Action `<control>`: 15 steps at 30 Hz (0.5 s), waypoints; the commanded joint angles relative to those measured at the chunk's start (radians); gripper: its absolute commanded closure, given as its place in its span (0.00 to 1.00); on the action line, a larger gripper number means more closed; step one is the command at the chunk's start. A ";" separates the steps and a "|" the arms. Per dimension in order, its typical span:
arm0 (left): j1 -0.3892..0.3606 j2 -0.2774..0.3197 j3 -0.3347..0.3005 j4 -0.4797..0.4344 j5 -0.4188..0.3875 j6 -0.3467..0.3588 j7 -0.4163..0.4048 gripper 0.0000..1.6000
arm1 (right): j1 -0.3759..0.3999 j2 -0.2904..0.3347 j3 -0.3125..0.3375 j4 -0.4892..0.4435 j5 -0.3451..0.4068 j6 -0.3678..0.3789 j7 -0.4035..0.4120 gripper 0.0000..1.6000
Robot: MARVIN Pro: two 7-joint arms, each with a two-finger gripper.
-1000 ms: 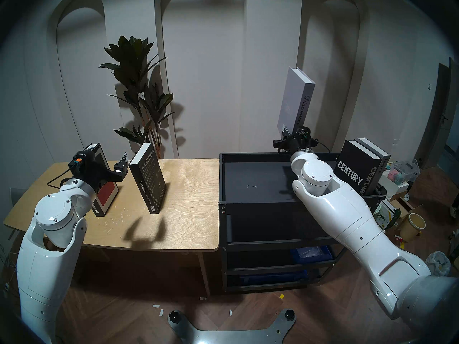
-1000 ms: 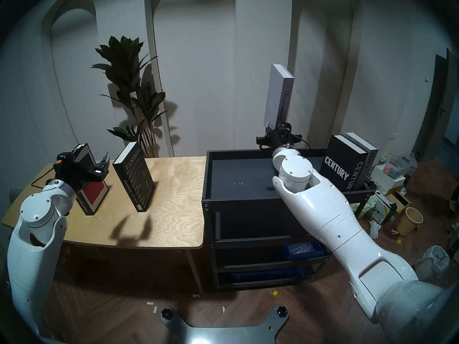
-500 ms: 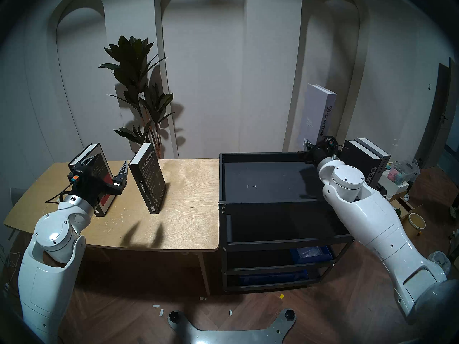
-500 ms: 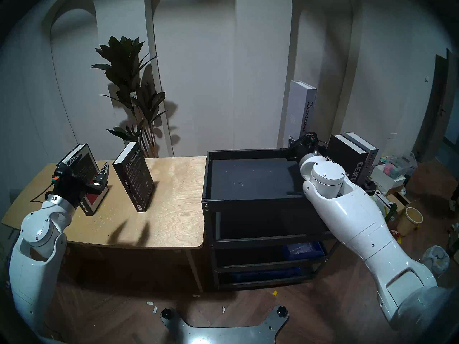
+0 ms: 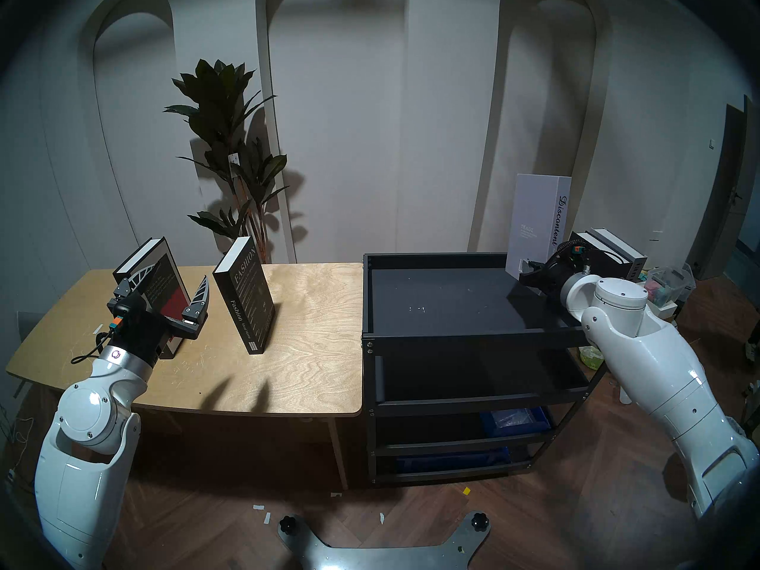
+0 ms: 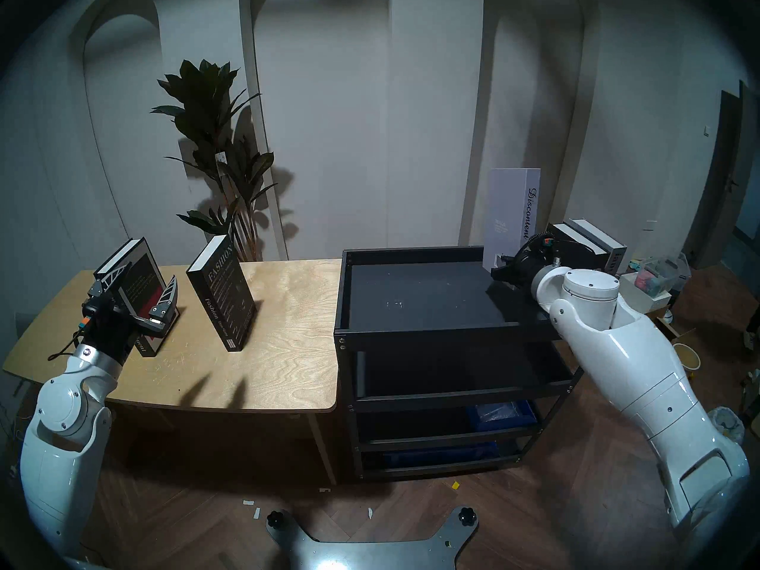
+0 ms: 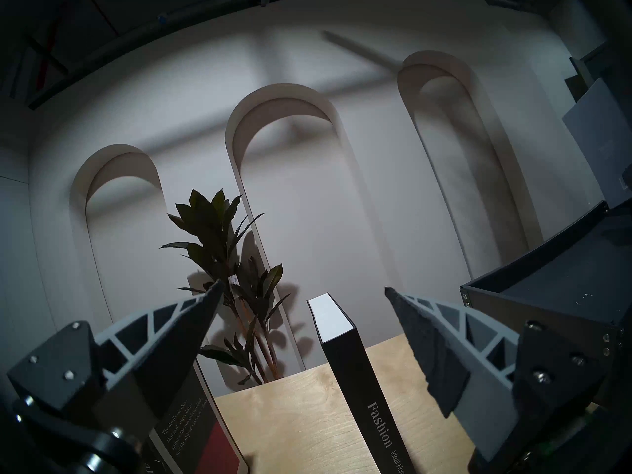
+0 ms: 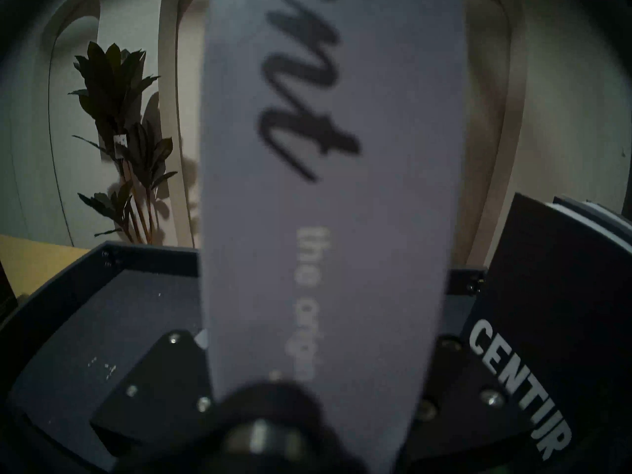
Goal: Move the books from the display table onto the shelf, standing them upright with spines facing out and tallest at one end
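Nearest me, the left gripper (image 5: 164, 287) hangs well above the table (image 5: 312, 351), fingers spread wide w/ nothing in them. Beyond the left finger is the red-and-black book (image 5: 164, 277), which stands upright near the table's 9 o'clock end. I can't tell if either finger touches it. The Fashion book (image 5: 243, 295) stands upright just past that at about 2 o'clock from the gripper, spine toward me, untouched.

Over on the cart (image 5: 473, 334), the right gripper (image 5: 528, 269) pinches the pale grey Discontent book (image 5: 538, 223) at its bottom corner, spine toward the robot. Book's long axis runs straight up, 12 o'clock from the gripper, so all its weight sits above the grip and it'll want to tip.

The bit that matters: the Century book (image 8: 554, 312) stands at 3 o'clock from the grey one, close beside but w/ a gap, and the ianra book (image 6: 604, 244) is right behind that at the cart's far right end. I'd judge the next move is a short slide toward 3 o'clock, then down onto the tray. The grey one looks tallest, yet it'd land inboard of the two dark ones, so the order may need fixing. Right arm's the only one near.
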 commanded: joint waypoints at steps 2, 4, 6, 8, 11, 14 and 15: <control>-0.013 -0.022 0.006 0.022 0.014 -0.123 -0.011 0.00 | 0.111 0.013 -0.024 0.026 -0.098 -0.077 0.049 1.00; -0.014 -0.026 0.008 0.028 0.019 -0.142 -0.014 0.00 | 0.132 -0.004 -0.041 0.037 -0.123 -0.097 0.050 1.00; -0.011 -0.035 0.008 0.034 0.027 -0.171 -0.014 0.00 | 0.137 -0.020 -0.049 0.048 -0.150 -0.122 0.055 1.00; -0.009 -0.046 0.005 0.045 0.035 -0.207 -0.014 0.00 | 0.163 -0.035 -0.080 0.088 -0.182 -0.159 0.061 1.00; -0.008 -0.057 0.005 0.058 0.046 -0.247 -0.014 0.00 | 0.166 -0.065 -0.097 0.128 -0.220 -0.198 0.070 1.00; -0.013 -0.062 0.009 0.069 0.060 -0.277 -0.017 0.00 | 0.157 -0.092 -0.104 0.158 -0.254 -0.240 0.062 1.00; -0.014 -0.063 0.011 0.069 0.065 -0.283 -0.017 0.00 | 0.152 -0.104 -0.101 0.168 -0.262 -0.253 0.054 1.00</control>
